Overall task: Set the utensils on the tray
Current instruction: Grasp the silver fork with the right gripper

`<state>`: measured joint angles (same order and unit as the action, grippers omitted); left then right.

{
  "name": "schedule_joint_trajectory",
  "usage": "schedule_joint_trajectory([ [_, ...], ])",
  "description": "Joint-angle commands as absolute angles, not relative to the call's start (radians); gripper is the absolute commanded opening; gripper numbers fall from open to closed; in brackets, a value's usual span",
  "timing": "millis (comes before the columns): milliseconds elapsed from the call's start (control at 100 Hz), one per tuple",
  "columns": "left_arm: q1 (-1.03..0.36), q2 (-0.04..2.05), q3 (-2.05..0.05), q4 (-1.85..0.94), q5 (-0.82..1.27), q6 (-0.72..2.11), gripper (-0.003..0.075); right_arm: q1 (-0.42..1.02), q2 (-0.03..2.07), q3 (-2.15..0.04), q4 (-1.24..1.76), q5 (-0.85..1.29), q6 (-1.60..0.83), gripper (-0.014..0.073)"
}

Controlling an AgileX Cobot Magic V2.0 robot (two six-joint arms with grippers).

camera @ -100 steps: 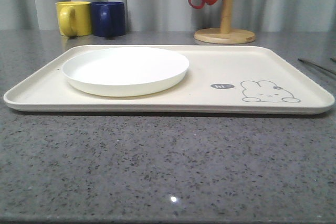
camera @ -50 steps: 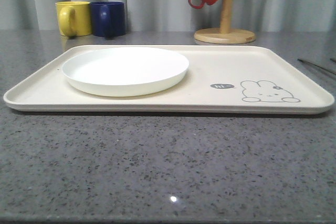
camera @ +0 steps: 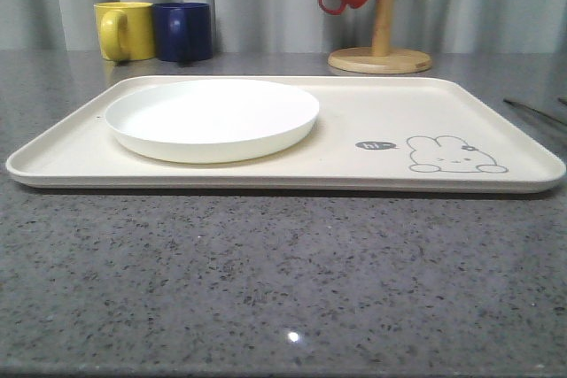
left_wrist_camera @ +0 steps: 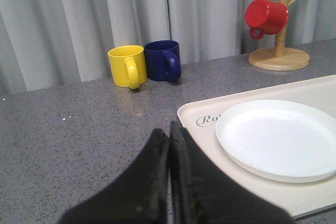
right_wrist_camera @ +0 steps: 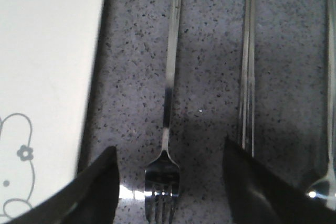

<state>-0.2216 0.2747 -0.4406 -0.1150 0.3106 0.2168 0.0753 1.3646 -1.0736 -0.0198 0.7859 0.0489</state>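
Right hand (right_wrist_camera: 169, 182) spread wide over the fork (right_wrist_camera: 167, 129) – chopsticks (right_wrist_camera: 247, 72) at its 3 o'clock; left hand (left_wrist_camera: 169, 140) pinched closed, empty.

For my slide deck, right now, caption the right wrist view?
Open right gripper poised over the fork, chopsticks alongside, tray nearby.

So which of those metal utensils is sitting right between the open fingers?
The fork. It lies on the stone counter between the right gripper's spread fingers, tines toward them. The metal sticks lie further from the tray.
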Motion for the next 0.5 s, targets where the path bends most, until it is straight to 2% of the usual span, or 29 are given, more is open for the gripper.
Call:
schedule_joint_trajectory([
  [0,-0.225,0.284,-0.467,-0.118,0.229,0.206,-0.0018,0.072,1.386,-1.127,-0.021,0.738,0.034,0.0434],
  [490,-0.225,0.284,-0.467,-0.118,0.229,0.206,-0.0018,0.072,1.518,-1.146,-0.02,0.715,0.034,0.0434],
])
